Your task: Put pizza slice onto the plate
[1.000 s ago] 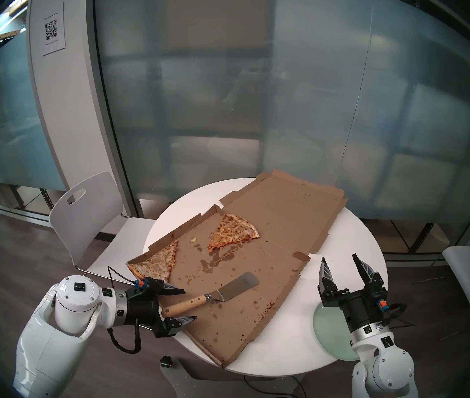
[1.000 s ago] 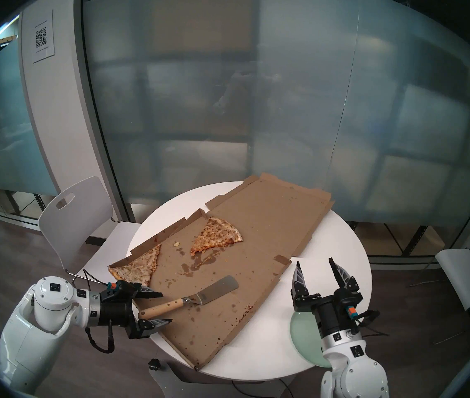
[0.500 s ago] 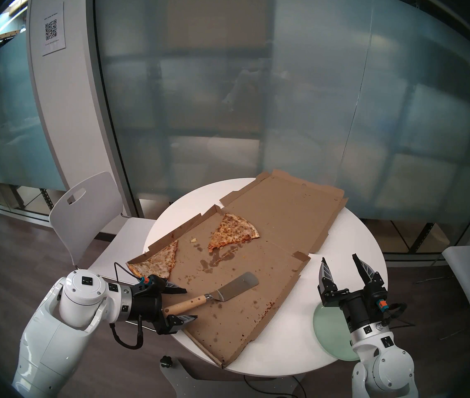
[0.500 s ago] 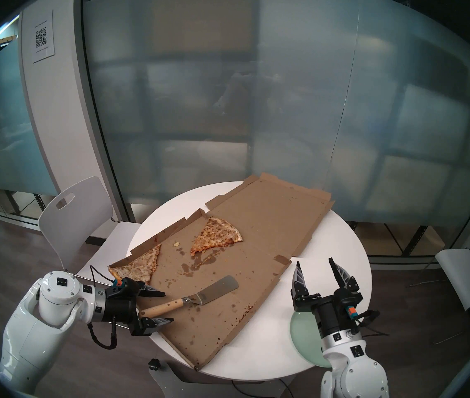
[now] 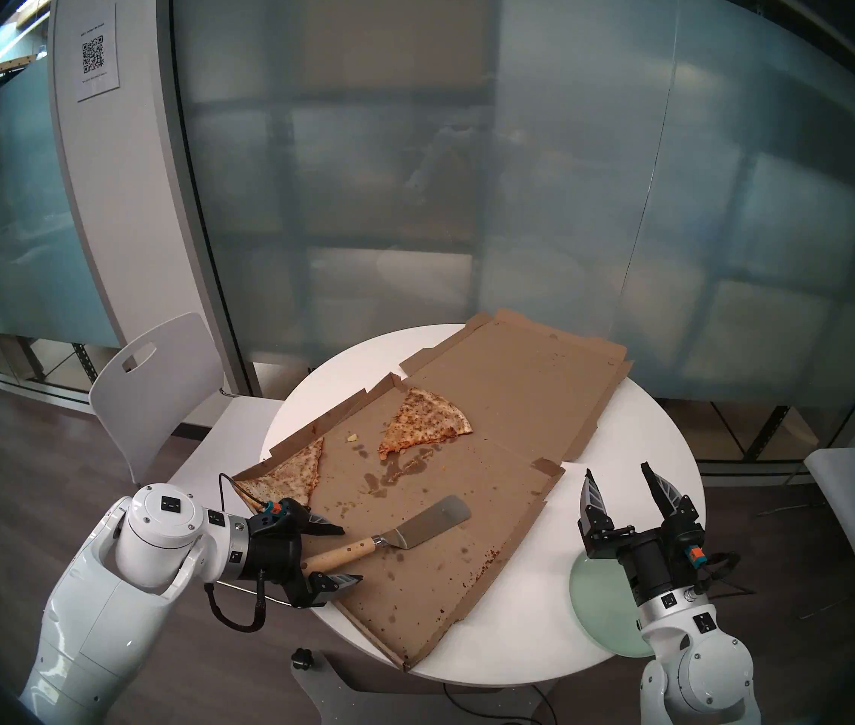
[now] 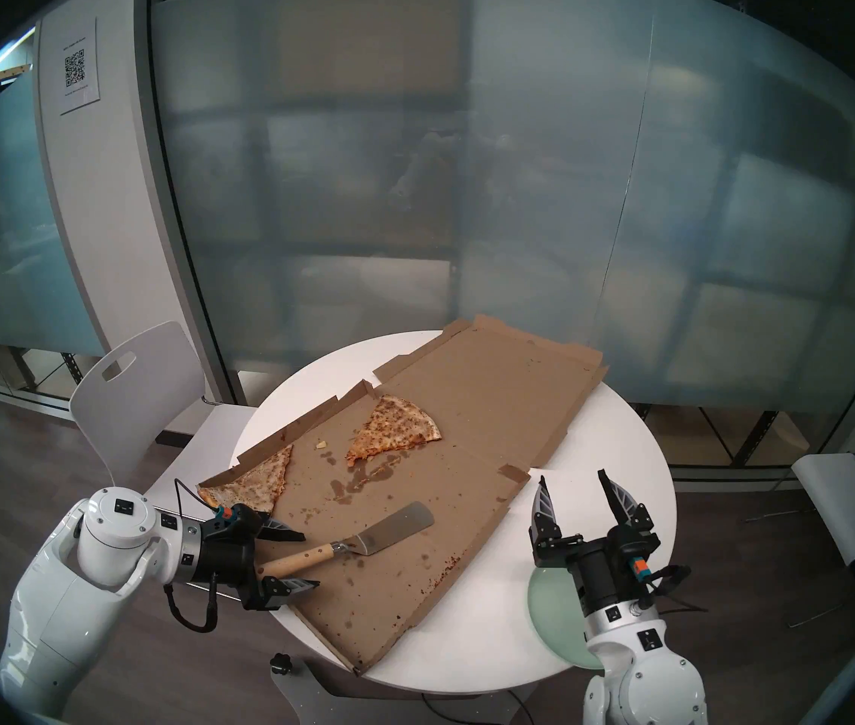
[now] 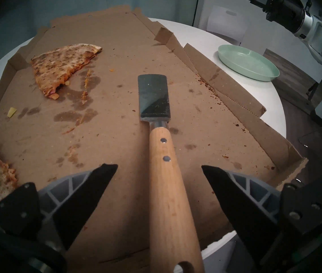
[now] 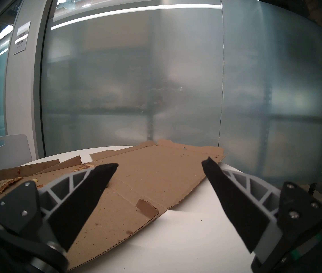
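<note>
My left tool (image 7: 159,166) is wide open around the spatula (image 7: 161,148) handle, so next I squeeze it, then slide under the slice (image 5: 286,480) left of the spatula, far from the plate (image 7: 248,62).

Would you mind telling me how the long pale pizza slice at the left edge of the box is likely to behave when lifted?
The pizza slice looks thin and long, so it would probably droop unless supported underneath. Grease stains on the box suggest it may slide. The spatula blade looks shorter than the slice, so its tip may overhang.
</note>
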